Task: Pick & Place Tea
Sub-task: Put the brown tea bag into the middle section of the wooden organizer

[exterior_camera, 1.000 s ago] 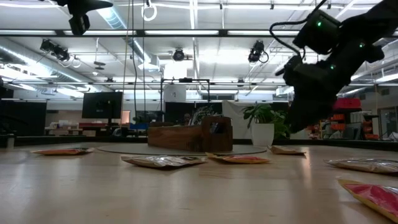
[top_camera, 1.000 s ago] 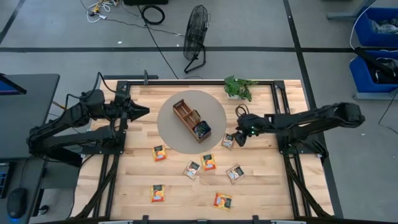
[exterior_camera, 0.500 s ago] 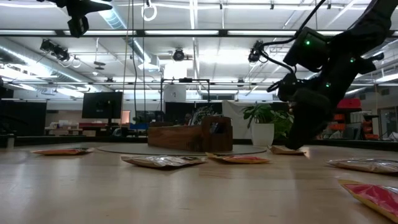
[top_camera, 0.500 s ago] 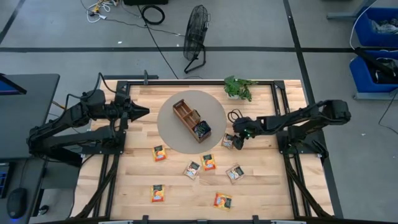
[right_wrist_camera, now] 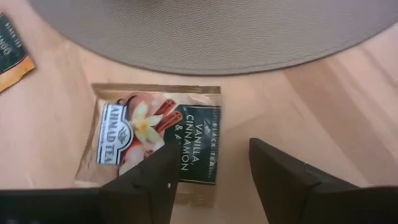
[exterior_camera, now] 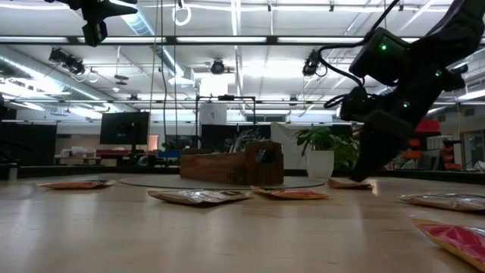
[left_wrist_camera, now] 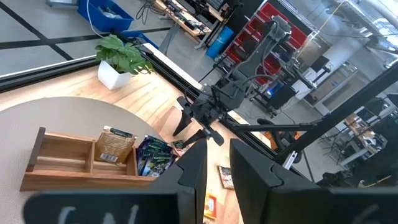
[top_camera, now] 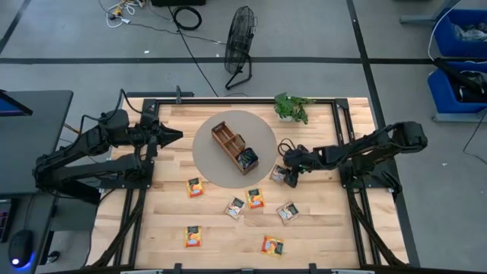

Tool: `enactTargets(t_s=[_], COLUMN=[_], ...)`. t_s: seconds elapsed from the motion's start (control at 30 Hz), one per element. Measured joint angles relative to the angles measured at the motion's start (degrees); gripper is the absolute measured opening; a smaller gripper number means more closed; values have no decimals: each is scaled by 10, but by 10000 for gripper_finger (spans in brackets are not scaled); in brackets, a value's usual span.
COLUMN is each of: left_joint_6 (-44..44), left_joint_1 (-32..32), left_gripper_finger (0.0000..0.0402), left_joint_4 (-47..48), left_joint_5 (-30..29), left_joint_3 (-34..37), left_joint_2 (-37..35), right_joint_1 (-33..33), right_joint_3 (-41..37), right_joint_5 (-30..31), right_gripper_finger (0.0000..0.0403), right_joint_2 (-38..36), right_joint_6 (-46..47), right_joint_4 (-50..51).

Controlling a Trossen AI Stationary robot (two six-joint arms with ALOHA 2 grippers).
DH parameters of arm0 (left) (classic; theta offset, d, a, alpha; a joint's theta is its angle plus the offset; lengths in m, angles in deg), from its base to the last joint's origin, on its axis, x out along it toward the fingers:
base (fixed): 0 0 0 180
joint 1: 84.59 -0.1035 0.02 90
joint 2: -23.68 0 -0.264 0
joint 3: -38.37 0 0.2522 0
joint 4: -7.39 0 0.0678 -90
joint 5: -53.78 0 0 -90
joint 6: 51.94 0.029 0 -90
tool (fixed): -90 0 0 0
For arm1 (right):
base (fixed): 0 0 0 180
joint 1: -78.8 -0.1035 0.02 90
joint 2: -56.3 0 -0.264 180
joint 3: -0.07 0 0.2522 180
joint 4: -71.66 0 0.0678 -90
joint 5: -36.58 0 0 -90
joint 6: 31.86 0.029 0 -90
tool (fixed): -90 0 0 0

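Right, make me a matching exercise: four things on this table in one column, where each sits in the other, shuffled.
Things:
1. wooden tray
2. green plant
3. right pincer
4. left pincer

Places:
A. over the beige sachet beside the round mat
B. on the round mat
C. clear of the sachets, left of the mat
D. at the table's far edge

Pairs: 1-B, 2-D, 3-A, 4-C
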Motion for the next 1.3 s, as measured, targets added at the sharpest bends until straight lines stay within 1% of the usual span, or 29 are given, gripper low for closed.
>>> enactTargets(t_s=[0.1, 0.2, 0.3, 0.43, 0.5, 0.63, 0.83, 0.97, 1.17, 1.3], left_joint_6=[-1, -3, -3, -3, -3, -3, -4, -1, -1, 1], left_joint_1=[0, 0, 0, 0, 0, 0, 0, 0, 0, 0], left_gripper_finger=[71, 71, 71, 71, 71, 71, 71, 71, 71, 71], left_joint_4=[0, 0, 0, 0, 0, 0, -1, -1, -1, -1], left_joint_5=[-3, -7, -11, -11, -11, -11, -11, -11, -11, -11], left_joint_3=[0, 0, 0, 0, 0, 0, 0, 0, 0, 0], left_joint_2=[0, 0, 0, 0, 0, 0, 0, 0, 0, 0], right_joint_1=[-6, -7, -6, -6, -6, -6, -8, -6, -6, -6], right_joint_3=[0, 0, 0, 0, 5, 31, 108, 166, 258, 326], right_joint_5=[5, 12, 18, 7, -4, -18, -28, -12, 12, 43], right_gripper_finger=[183, 154, 107, 27, 10, 10, 3, 2, 1, 1], right_joint_2=[0, 1, 6, 7, 8, 10, 13, 11, 9, 9], right_joint_6=[0, 2, 16, 52, 57, 60, 49, 48, 26, 14], right_joint_4=[5, 14, 18, 17, 23, 59, 142, 227, 317, 386])
